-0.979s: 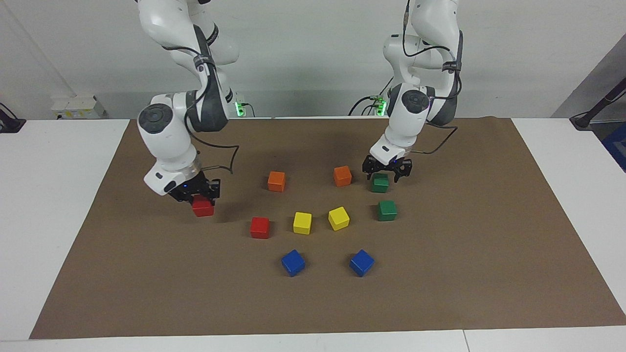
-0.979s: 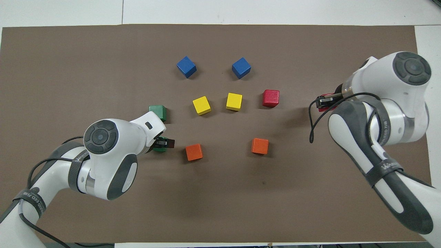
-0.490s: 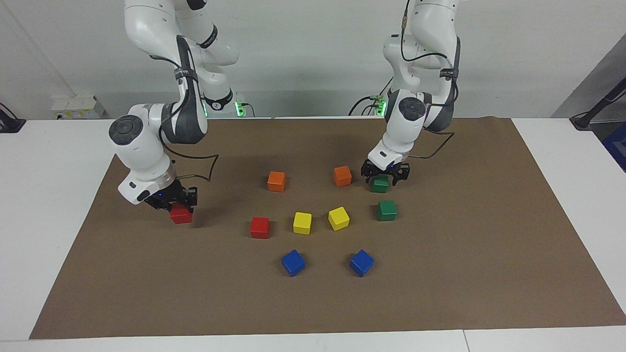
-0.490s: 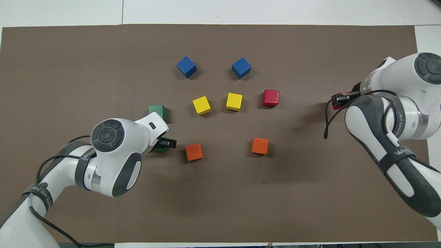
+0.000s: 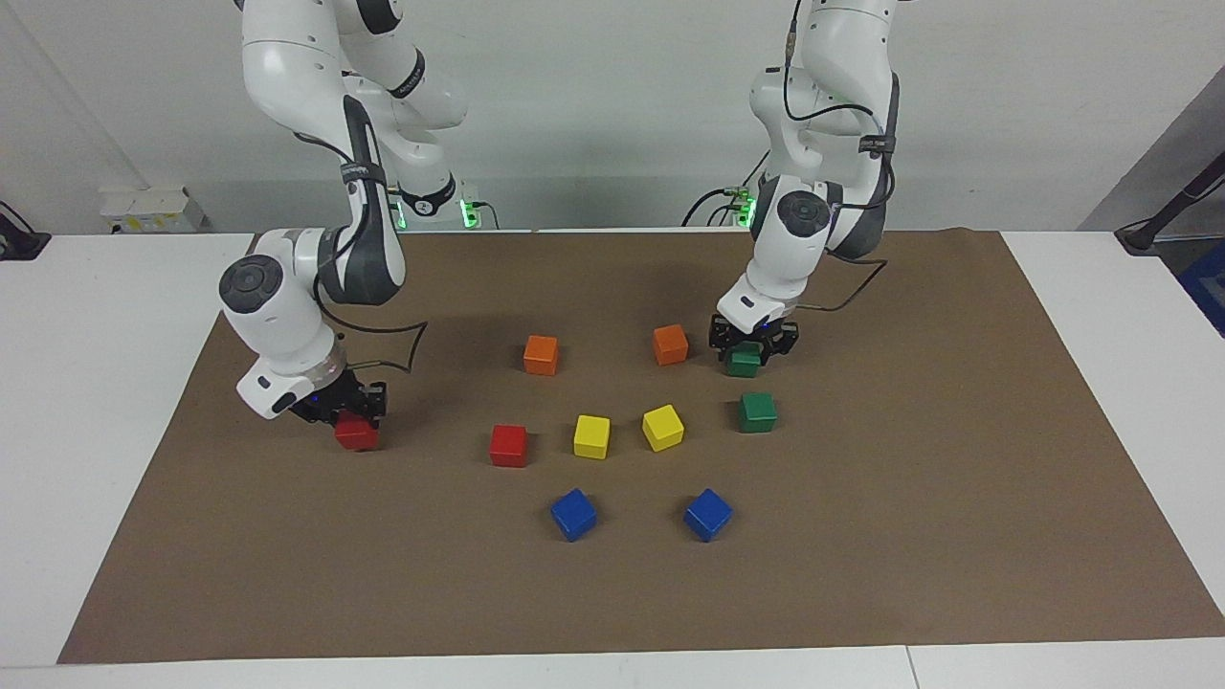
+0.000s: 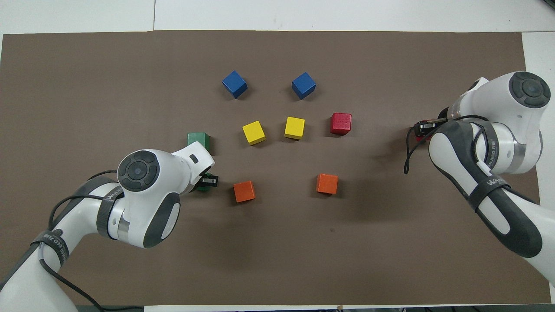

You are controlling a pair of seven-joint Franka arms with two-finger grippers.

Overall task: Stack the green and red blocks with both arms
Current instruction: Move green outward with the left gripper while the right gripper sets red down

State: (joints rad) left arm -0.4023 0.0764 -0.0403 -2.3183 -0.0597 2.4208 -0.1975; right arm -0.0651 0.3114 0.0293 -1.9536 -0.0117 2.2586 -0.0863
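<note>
My right gripper [image 5: 349, 413] is shut on a red cube [image 5: 356, 435] and holds it low over the brown mat, toward the right arm's end; in the overhead view this gripper [image 6: 422, 129] hides most of the cube. The second red cube [image 5: 508, 445] sits on the mat beside the yellow cubes. My left gripper [image 5: 751, 346] is down over a green cube [image 5: 743, 364] that rests on the mat, its jaws apart on either side of the cube. The second green cube [image 5: 757, 411] lies just farther from the robots.
Two orange cubes [image 5: 541, 354] [image 5: 670, 344] lie nearest the robots, one close beside the left gripper. Two yellow cubes [image 5: 591, 435] [image 5: 662, 427] sit mid-mat. Two blue cubes [image 5: 573, 514] [image 5: 707, 514] lie farthest. White table [image 5: 96, 431] surrounds the mat.
My right gripper carried the red cube toward the right arm's end of the table, then lowered it. My left gripper sank lower around the green cube, which has not moved.
</note>
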